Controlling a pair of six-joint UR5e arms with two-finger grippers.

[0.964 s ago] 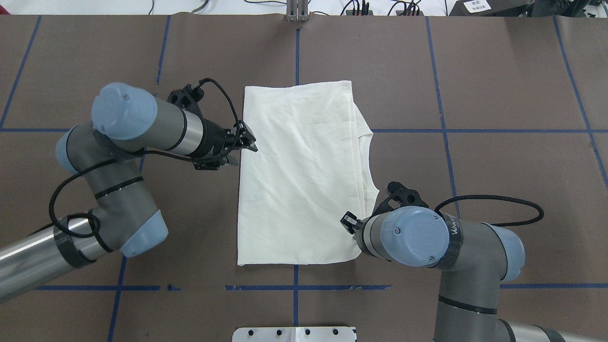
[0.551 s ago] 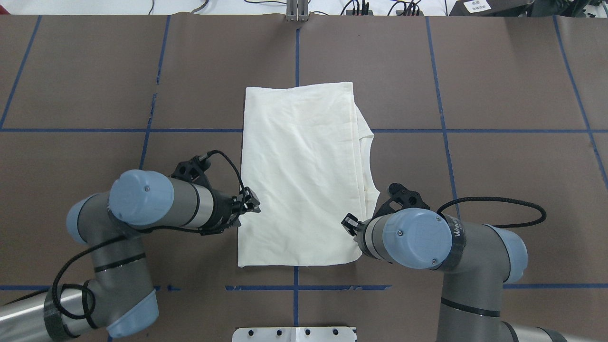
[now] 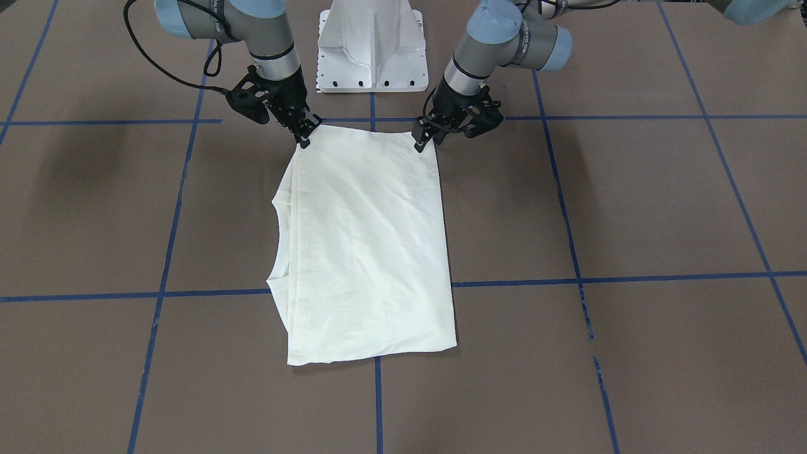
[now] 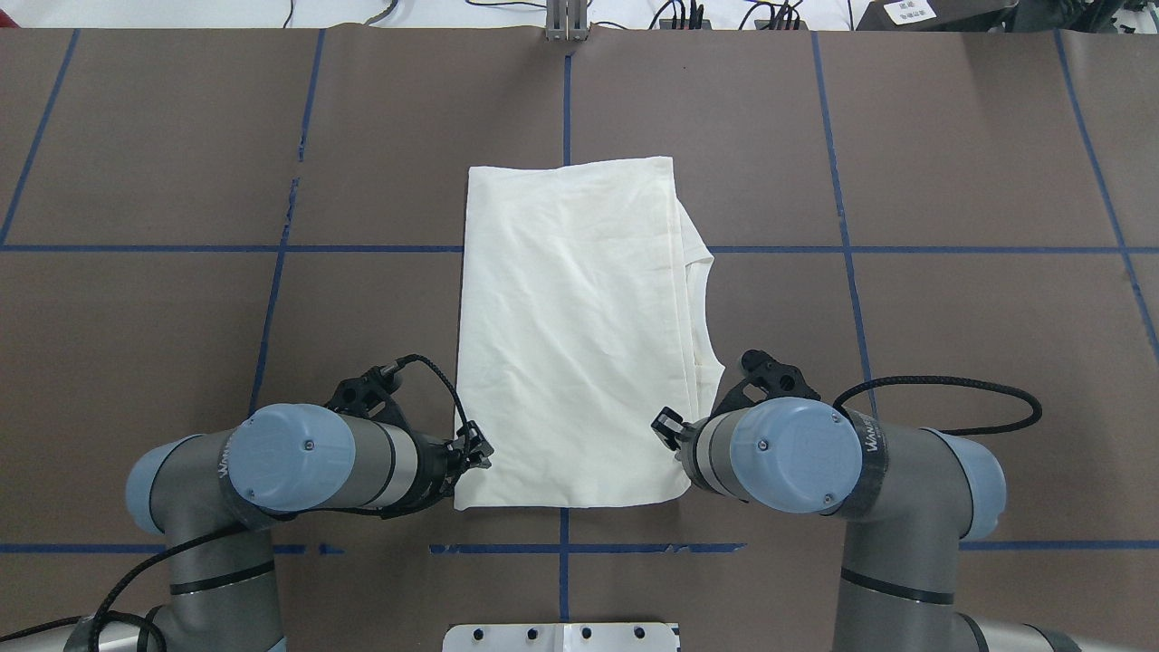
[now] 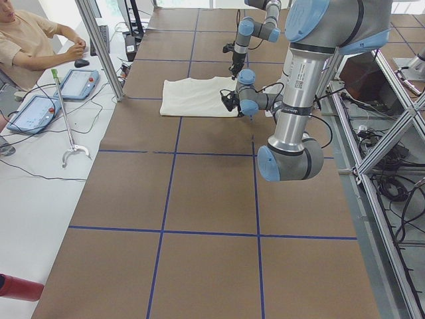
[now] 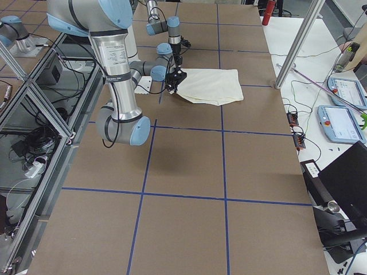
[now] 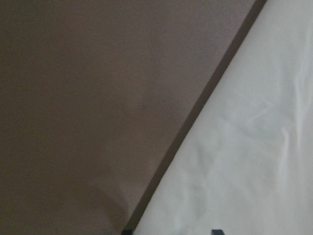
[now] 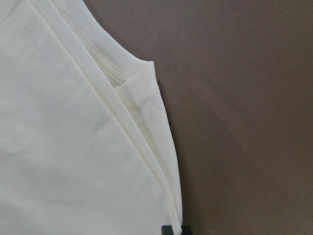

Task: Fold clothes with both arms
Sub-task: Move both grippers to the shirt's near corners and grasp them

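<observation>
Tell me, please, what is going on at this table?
A robot is folding a cream long-sleeved cotton shirt with both arms. The shirt lies flat on the brown table, already folded into a long rectangle. The left hand is at the shirt's near left corner with its fingers apart. The right hand is at the near right corner, and it grips the cloth.

Overhead and front-facing views look down oppositely on the shirt [image 4: 570, 335], wrist cameras close-up.
</observation>
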